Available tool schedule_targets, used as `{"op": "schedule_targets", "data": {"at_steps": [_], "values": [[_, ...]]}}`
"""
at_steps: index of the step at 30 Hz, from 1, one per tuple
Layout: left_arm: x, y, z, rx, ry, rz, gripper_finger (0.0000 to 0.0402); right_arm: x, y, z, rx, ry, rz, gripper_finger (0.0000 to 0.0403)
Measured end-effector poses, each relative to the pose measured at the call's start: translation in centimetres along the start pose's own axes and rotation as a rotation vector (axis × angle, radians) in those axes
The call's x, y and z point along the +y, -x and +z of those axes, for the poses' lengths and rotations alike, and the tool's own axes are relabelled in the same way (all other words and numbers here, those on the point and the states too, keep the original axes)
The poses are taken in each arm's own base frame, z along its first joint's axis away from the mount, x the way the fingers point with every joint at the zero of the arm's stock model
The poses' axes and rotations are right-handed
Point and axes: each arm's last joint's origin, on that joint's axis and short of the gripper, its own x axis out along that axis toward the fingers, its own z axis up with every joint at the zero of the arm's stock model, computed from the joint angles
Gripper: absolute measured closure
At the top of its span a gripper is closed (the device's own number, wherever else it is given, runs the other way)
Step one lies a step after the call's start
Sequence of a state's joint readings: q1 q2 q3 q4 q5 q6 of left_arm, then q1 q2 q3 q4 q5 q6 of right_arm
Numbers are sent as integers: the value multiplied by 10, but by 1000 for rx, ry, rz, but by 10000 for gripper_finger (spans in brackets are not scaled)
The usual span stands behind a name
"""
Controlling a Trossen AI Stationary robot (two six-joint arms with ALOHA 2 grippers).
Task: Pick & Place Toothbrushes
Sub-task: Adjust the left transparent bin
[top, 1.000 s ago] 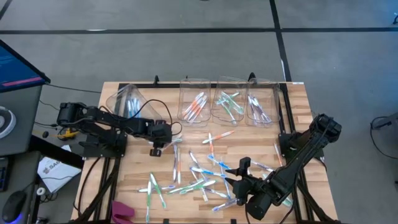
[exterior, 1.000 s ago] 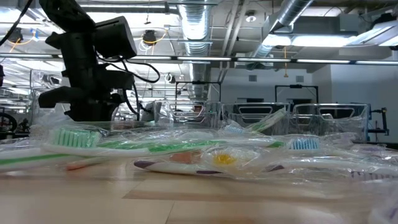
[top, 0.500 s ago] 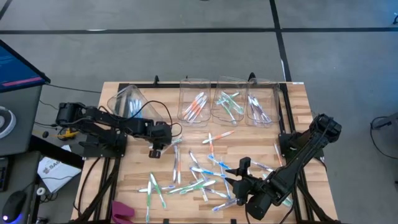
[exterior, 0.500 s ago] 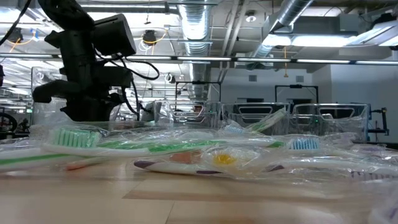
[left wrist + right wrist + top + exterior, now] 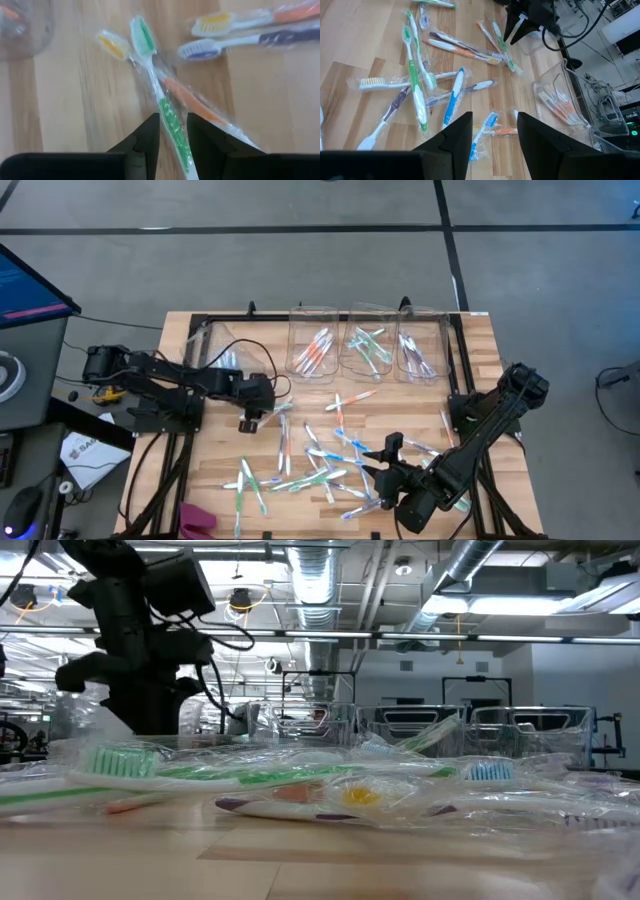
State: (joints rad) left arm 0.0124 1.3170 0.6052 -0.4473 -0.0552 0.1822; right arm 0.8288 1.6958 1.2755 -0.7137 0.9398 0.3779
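While the high view is looking straight down, the left gripper [image 5: 251, 421] is hanging over the left part of the wooden table [image 5: 470, 330], just beside the edge of the scattered toothbrushes [image 5: 320, 460] that are lying loose across the table's middle. More brushes are sitting in four clear bins [image 5: 365, 345] along the far edge. The right gripper [image 5: 384, 463] is hovering at the near right, at the edge of the scatter.

From table height in the low view, wrapped toothbrushes [image 5: 250, 780] are lying across the foreground, and a dark arm [image 5: 140, 630] is coming down behind them at the picture's left; its fingers are showing just above them.

Looking past the left gripper's [image 5: 173, 130] own fingers [image 5: 147, 137], the jaws are standing a narrow gap apart, straddling a green-handled toothbrush [image 5: 162, 102] lying on the wood; whether they are pinching it, I cannot tell. An orange one [image 5: 192, 102] is lying just beside it.

Looking past the right gripper [image 5: 493, 127], the jaws are standing apart with nothing between them, above brushes [image 5: 417, 85] strewn on the table; a blue one [image 5: 452, 97] is lying nearest.
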Motion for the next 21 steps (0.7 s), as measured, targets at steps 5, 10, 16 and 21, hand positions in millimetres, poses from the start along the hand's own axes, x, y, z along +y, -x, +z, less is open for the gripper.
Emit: {"op": "schedule_targets", "data": {"at_steps": [5, 10, 16, 21], "values": [[1, 13, 1, -62, 3, 27, 309, 0, 0, 0, 0, -1, -1, 253], [3, 27, 2, -127, 7, 48, 309, 0, 0, 0, 0, 0, 0, 253], [1, 43, 2, -201, 11, 55, 309, 0, 0, 0, 0, 0, -1, 253], [-15, 59, 2, -285, 45, 3, 309, 0, 0, 0, 0, 0, 0, 253]]}}
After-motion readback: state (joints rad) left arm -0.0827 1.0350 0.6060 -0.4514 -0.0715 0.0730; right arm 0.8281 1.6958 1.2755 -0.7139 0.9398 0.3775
